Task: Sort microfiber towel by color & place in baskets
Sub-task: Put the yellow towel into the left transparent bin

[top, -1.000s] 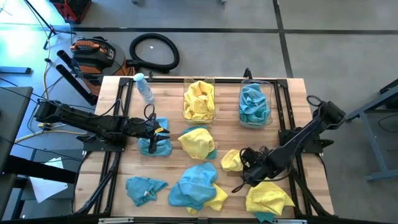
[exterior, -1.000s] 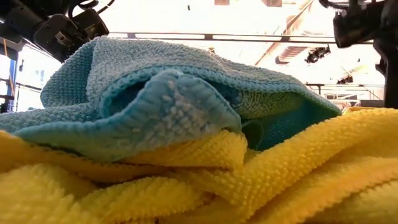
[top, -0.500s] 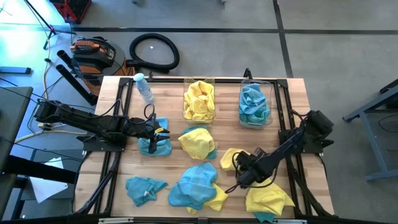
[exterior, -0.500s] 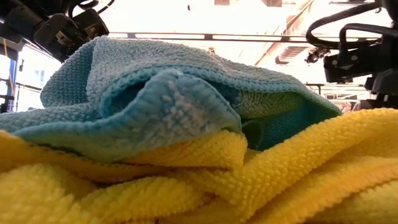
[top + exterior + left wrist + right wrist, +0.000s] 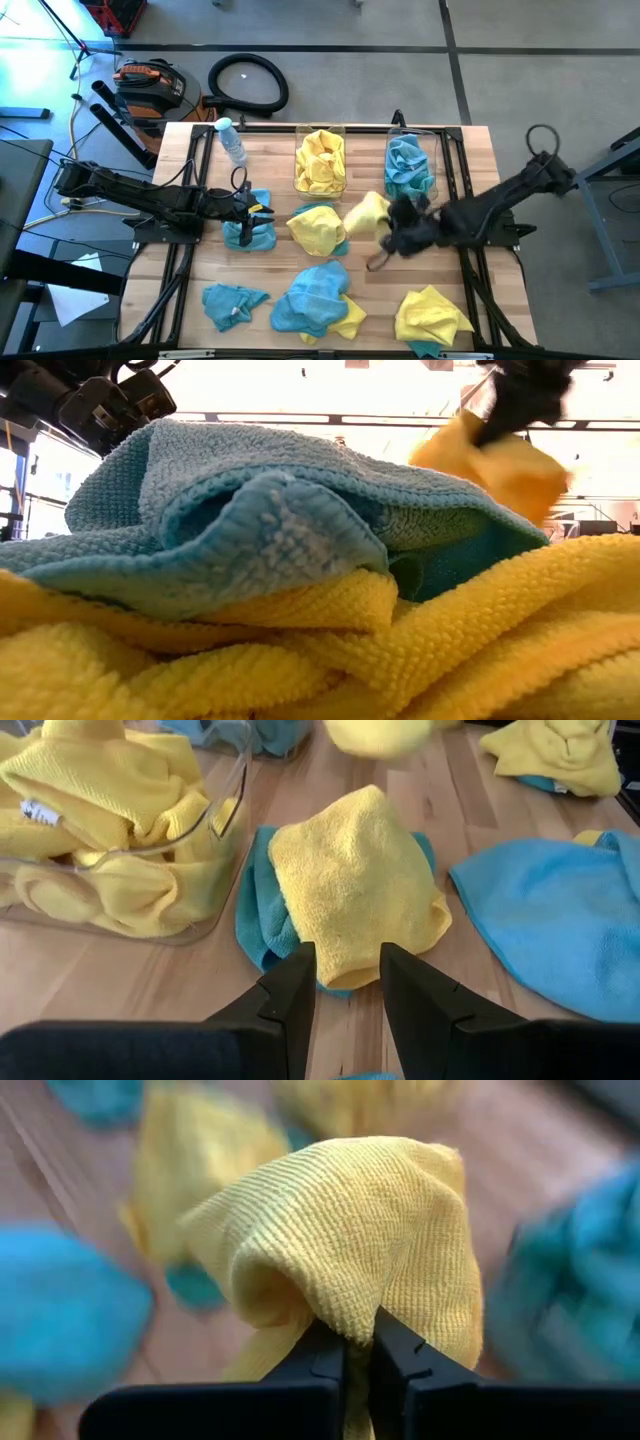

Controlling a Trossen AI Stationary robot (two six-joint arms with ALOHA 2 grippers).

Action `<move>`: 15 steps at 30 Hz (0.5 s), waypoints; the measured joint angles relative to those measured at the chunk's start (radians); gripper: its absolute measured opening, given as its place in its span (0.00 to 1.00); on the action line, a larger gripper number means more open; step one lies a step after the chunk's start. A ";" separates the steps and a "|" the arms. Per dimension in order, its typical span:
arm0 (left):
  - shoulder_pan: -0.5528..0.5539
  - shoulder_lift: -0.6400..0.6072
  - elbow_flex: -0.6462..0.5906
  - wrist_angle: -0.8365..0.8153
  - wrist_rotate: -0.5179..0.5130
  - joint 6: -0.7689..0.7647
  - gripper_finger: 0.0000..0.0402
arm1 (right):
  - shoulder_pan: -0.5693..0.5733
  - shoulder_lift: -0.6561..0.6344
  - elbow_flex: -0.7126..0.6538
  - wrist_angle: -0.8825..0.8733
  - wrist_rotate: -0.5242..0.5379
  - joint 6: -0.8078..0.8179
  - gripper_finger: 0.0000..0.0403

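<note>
- Right wrist view: the right tool [image 5: 358, 1342] has its fingers clamped together on a yellow towel [image 5: 345, 1240], which bunches up above the fingertips.
- High view: that towel [image 5: 366, 213] hangs above the surface [image 5: 270, 150], just in front of the two baskets.
- The yellow-filled basket [image 5: 320, 160] and the teal-filled basket [image 5: 410, 168] stand side by side at the far edge.
- The left tool [image 5: 347, 982], fingers apart and empty, waits over a teal towel [image 5: 249, 232] at the left.
- Loose yellow and teal towels lie across the near surface.
</note>
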 joint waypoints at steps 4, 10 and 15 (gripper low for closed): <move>0.000 0.000 0.000 0.000 0.000 0.014 0.26 | -0.162 0.001 0.116 0.042 -0.015 -0.288 0.01; 0.000 0.000 0.000 0.000 -0.001 0.023 0.26 | -0.415 0.087 0.289 0.150 -0.124 -0.599 0.01; 0.001 0.000 0.000 -0.002 -0.001 0.024 0.26 | -0.574 0.203 0.381 0.327 -0.213 -0.727 0.01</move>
